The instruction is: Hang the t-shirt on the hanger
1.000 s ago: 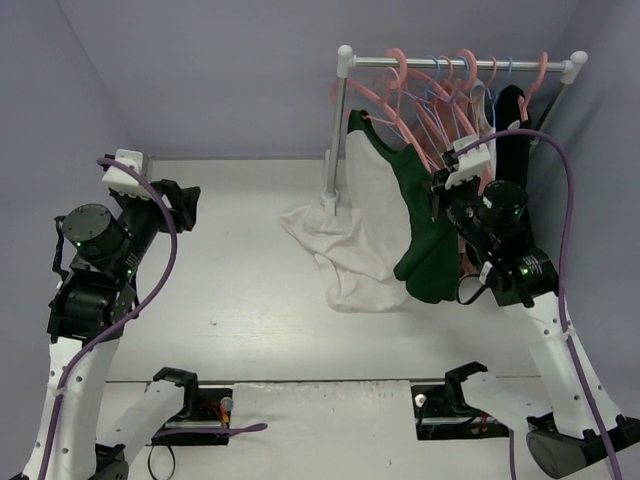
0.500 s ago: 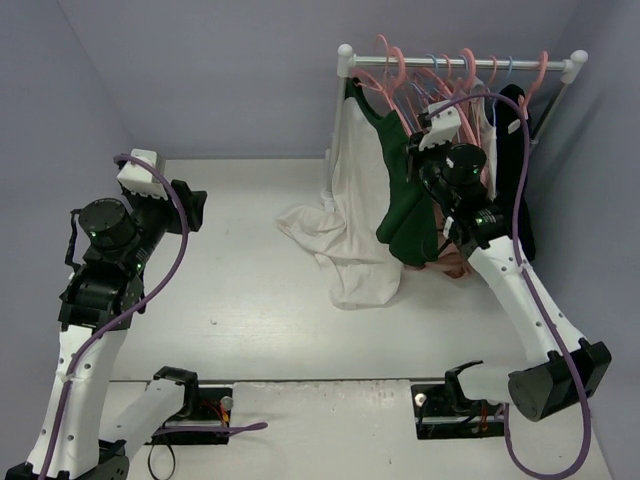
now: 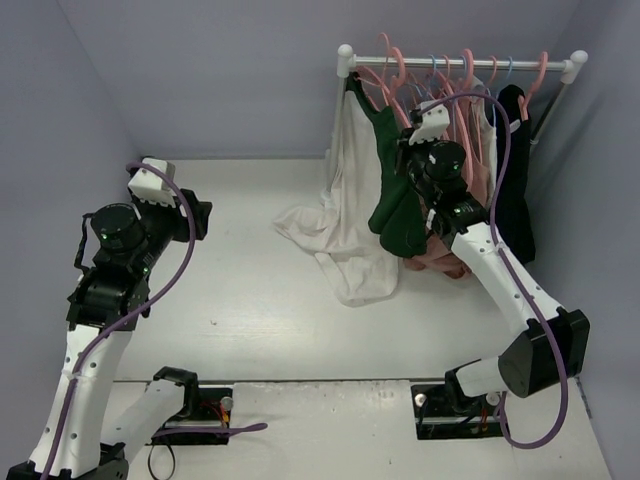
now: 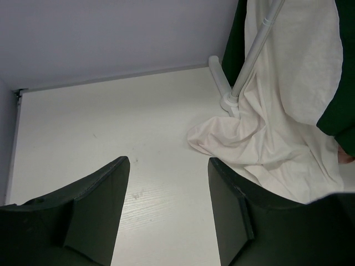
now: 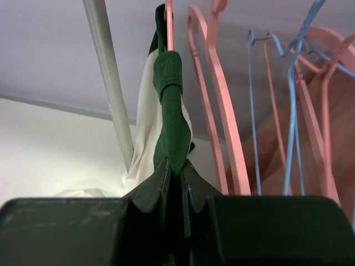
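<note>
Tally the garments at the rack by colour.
Cream-white t-shirt with dark green sleeves: 1
salmon-pink garment: 1
whitish garment: 1
black garment: 1
Total: 4 that can be told apart; the crowded rail may hide more.

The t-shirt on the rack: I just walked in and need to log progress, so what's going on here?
The right gripper has its fingers shut on the dark green trim of the t-shirt, holding it up against a pink hanger at the left end of the rail. The cream body hangs down and pools on the table by the rack's post. The left gripper sits apart, fingers open and empty. Whether both shoulders are on the hanger cannot be told.
</note>
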You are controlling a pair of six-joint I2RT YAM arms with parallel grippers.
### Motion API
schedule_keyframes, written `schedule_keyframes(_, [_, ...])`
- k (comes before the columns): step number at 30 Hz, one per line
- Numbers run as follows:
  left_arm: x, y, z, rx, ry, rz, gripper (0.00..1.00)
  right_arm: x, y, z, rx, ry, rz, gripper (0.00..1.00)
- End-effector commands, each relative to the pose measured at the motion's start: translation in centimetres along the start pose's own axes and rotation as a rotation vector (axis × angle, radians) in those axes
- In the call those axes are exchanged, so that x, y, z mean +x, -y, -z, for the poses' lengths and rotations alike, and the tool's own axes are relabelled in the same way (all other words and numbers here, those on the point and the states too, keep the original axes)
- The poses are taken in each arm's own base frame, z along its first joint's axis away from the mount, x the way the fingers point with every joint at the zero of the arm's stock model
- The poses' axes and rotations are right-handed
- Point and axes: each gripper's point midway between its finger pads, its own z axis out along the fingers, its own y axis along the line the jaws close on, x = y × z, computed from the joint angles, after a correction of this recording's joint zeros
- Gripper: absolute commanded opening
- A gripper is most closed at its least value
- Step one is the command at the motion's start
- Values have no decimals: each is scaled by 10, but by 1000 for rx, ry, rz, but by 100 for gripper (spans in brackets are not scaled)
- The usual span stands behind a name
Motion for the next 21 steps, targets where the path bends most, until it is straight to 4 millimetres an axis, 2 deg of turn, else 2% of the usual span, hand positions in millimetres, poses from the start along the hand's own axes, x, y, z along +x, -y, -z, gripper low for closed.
schedule_keyframes(1, [-21,8,0,32,79,13,54,-53,0,5,8,211,-48,0])
schedule_keyframes(7, [-19,10,-1,41,76,27,54,-28,-17,0,-63,149,-39,0])
schedule_keyframes(11, [-19,11,1,46,74,31,54,-16,-25,4,-79,125,-38,0])
schedule_keyframes(13, [-18,11,1,46,70,31,54,-10,-26,7,-83,116,-37,4])
schedule_keyframes(14, [-17,11,2,45,66,31,54,-10,-26,8,-82,115,-37,13])
schedule_keyframes(16, [-17,10,3,39,58,33,54,-17,-25,15,-81,131,-36,51])
schedule_keyframes(20, [-23,7,11,19,55,29,57,-44,-22,34,-79,181,-26,96])
schedule_keyframes(21, [-26,4,14,1,60,30,58,-59,-19,45,-77,209,-21,99])
